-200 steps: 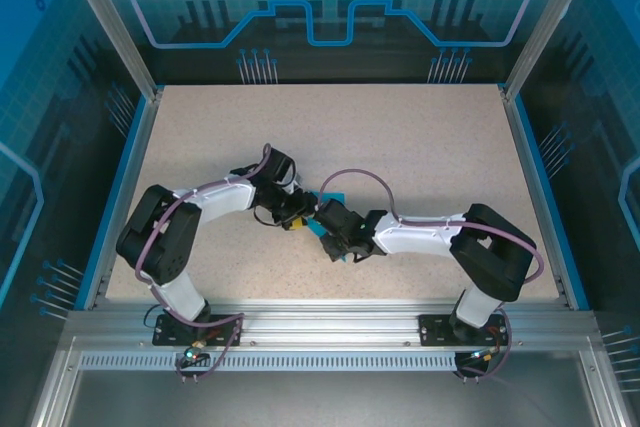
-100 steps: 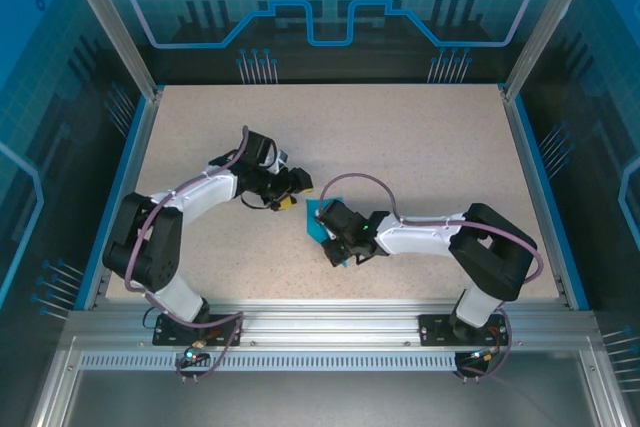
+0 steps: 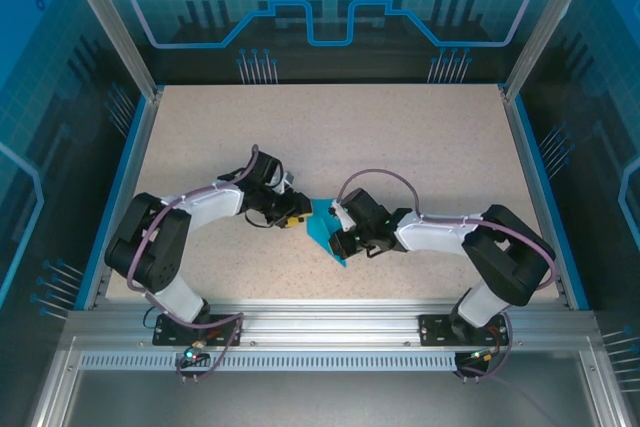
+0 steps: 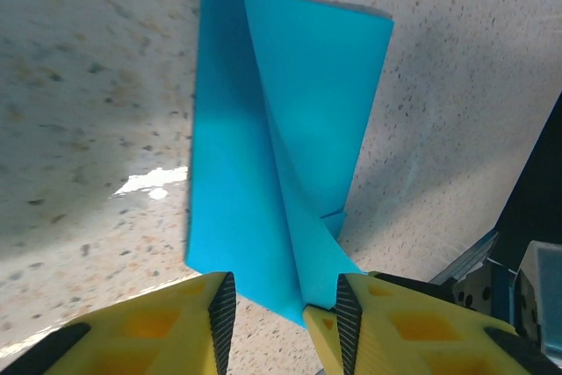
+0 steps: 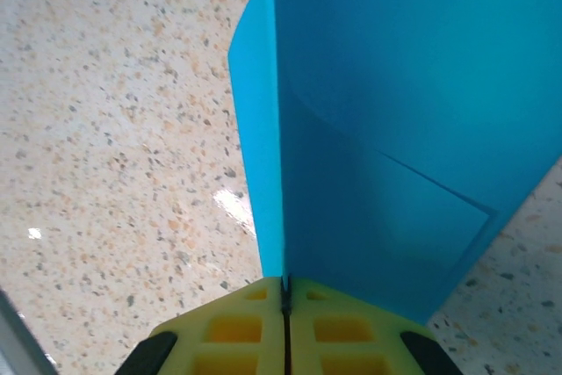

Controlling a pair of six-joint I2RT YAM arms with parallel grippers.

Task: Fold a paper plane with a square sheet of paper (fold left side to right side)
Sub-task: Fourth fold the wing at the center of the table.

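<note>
Nearest us, our right tool (image 5: 284, 283) is clenched on an upright fold of the teal paper (image 5: 395, 111). Our left tool (image 4: 285, 292) is released, and the paper's left edge lies beside its parted fingers. The creased paper sits mid-worktop (image 3: 400, 137), between both tools.

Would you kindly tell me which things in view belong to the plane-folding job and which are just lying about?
Belonging to the job:
- part-folded teal paper
- right tool, shut on the paper's raised fold
- left tool, open beside the paper's left edge

Just surroundings:
- speckled table
- aluminium frame
- blue panelled walls
</note>
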